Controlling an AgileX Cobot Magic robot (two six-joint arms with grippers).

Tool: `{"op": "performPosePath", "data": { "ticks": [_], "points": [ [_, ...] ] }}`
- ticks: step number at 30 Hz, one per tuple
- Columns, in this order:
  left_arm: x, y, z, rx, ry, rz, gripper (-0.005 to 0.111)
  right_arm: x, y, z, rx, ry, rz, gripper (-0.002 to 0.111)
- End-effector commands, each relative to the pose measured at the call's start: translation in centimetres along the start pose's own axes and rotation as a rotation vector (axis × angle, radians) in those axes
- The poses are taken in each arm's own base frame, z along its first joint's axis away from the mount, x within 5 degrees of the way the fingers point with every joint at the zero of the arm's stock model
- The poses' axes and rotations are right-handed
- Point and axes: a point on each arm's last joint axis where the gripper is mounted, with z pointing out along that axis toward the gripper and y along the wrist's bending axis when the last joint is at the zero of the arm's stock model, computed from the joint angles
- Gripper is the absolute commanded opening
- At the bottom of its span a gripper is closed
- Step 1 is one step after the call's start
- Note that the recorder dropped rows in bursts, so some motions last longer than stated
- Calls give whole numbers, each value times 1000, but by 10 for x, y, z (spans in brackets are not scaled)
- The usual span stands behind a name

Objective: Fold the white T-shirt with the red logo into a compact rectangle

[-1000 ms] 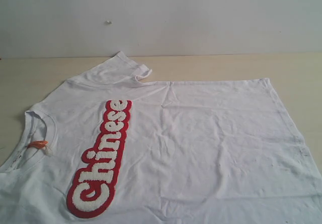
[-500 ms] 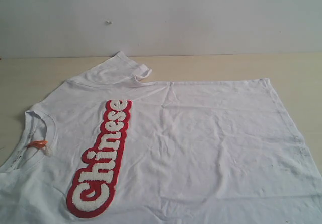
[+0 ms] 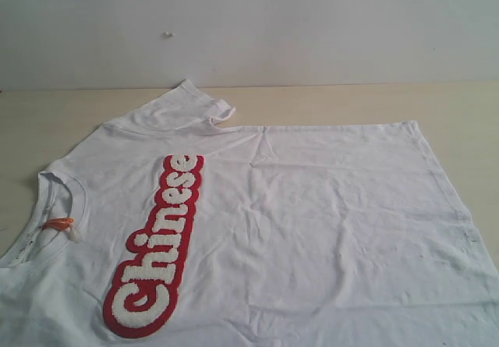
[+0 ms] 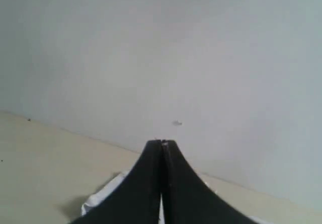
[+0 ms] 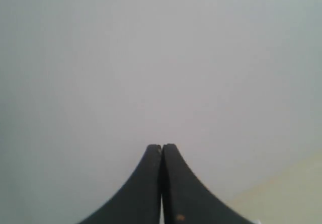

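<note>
Fingers of your left gripper are pressed together, holding nothing; your right gripper likewise, both facing the wall. The white T-shirt lies spread on the table, red logo upward, far sleeve curled

— How many garments on the tabletop?
— One white T-shirt; a scrap of it shows just beside the left jaws.
— Anything on it?
— One red logo, one orange tag. One sleeve shows.
— And jaws?
— Two pairs, one per wrist view.
</note>
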Motion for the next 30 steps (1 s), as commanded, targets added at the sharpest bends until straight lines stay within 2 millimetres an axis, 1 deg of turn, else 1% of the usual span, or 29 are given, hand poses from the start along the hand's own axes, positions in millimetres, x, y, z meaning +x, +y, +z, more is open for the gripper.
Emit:
{"op": "performPosePath", "data": {
  "ticks": [1,3,5,6,8,11,12,15,16,17,18,20,22,23,26,28,29,30],
  "points": [
    [-2,-1,0,11,-16,-118,0,-13,1,-1,-15,-141,94,0],
    [-4,-3,0,40,-34,-126,0,-16,3,-1,-22,-152,111,0],
    [-18,-10,-2,97,-67,-133,0,-31,15,0,-58,-157,82,0],
    [-28,-16,-3,133,-87,-118,0,-42,26,2,-88,-154,15,0],
    [-45,-25,-4,198,-106,-87,0,-57,41,10,-107,-112,-95,0],
    [-70,-40,4,259,-73,-28,0,-78,60,30,-95,-10,-266,0],
    [-76,-44,9,265,-39,7,0,-81,63,39,-72,60,-349,0],
    [-87,-55,30,246,111,85,0,-89,69,67,1,242,-513,0],
    [-89,-58,37,242,157,128,0,-91,70,74,18,298,-571,0],
    [-90,-62,46,239,219,199,0,-90,70,80,32,369,-642,0],
    [-88,-66,55,234,297,292,0,-91,70,89,32,455,-759,0],
    [-85,-75,72,257,448,505,0,-87,70,101,-8,606,-936,0],
    [-77,-83,86,296,605,713,0,-79,71,112,-128,776,-1135,0],
    [-73,-86,94,314,689,805,0,-72,72,116,-215,864,-1206,0],
    [-57,-91,114,381,936,1042,0,-49,74,125,-508,1046,-1299,0],
    [-44,-89,121,451,1134,1203,0,-33,71,127,-708,1157,-1361,0],
    [-37,-88,125,517,1230,1303,0,-25,67,129,-789,1210,-1387,0],
    [-30,-86,128,585,1310,1394,0,-18,63,134,-817,1261,-1385,0]
  ]
}}
